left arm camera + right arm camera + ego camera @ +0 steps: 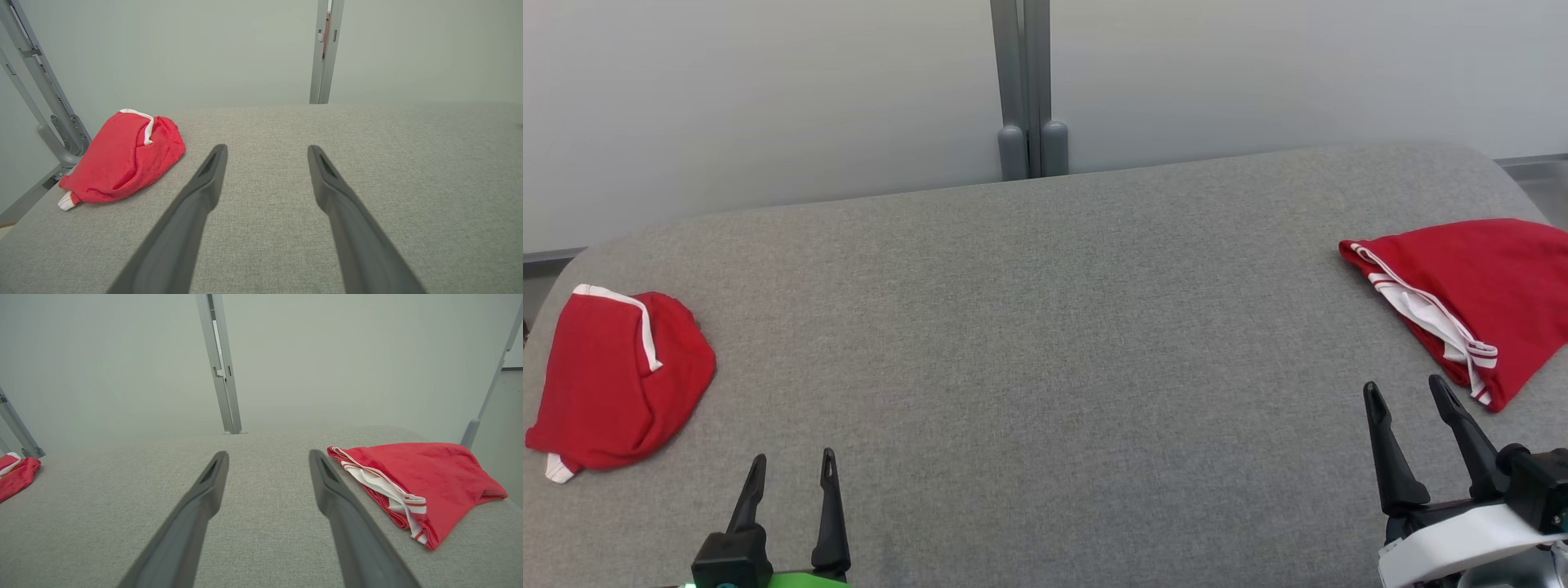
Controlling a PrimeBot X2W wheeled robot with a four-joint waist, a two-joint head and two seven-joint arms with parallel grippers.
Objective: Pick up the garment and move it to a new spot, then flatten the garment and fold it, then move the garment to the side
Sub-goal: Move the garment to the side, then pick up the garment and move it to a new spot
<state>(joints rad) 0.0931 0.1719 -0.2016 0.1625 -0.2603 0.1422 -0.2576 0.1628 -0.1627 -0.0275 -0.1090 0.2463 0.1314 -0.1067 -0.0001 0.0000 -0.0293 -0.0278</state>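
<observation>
Garment (1486, 278), red w/ white striped trim, lies rumpled on grey bench (1045, 367), far R of the grey post (1023, 82), by bench's R edge. 2nd garment (613, 384), red, bunched, far L of post. Left jaws and right jaws both released, holding nothing.

L wrist: 2nd garment (122, 163) L of post (322, 53); jaws apart over bare bench.

R wrist: garment (429, 473) R of post (218, 367), just beside the R finger; jaws apart.

Lab test bay, grey padded table (1045, 327), pale partition panels (768, 98)
</observation>
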